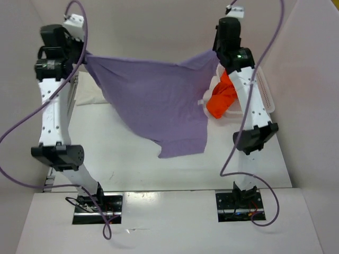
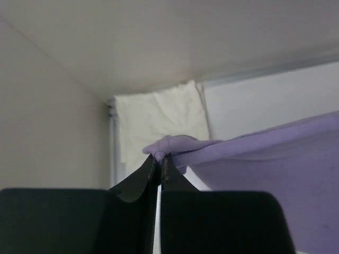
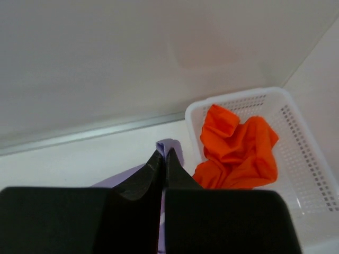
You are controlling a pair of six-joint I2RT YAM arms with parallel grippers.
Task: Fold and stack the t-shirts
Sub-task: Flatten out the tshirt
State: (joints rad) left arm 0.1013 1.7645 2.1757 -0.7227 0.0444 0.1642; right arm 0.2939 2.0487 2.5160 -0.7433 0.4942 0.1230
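While the left gripper [image 2: 160,163] and right gripper [image 3: 164,157] are each clamped shut on an upper corner, the lavender shirt [image 1: 153,100] spans left-to-right between them (the rest sagging below), equally near both.

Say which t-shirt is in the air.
The purple t-shirt, hung between the left claw and the right claw. The orange t-shirt sits in the basket; the white t-shirt lies flat.

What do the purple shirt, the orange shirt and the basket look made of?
The purple shirt: thin matte cloth, probably cotton; it sags and drapes in soft folds. The orange shirt: similar soft matte cloth, crumpled in creases. The basket: white plastic, seemingly rigid, faintly glossy, walls pierced with regular holes.
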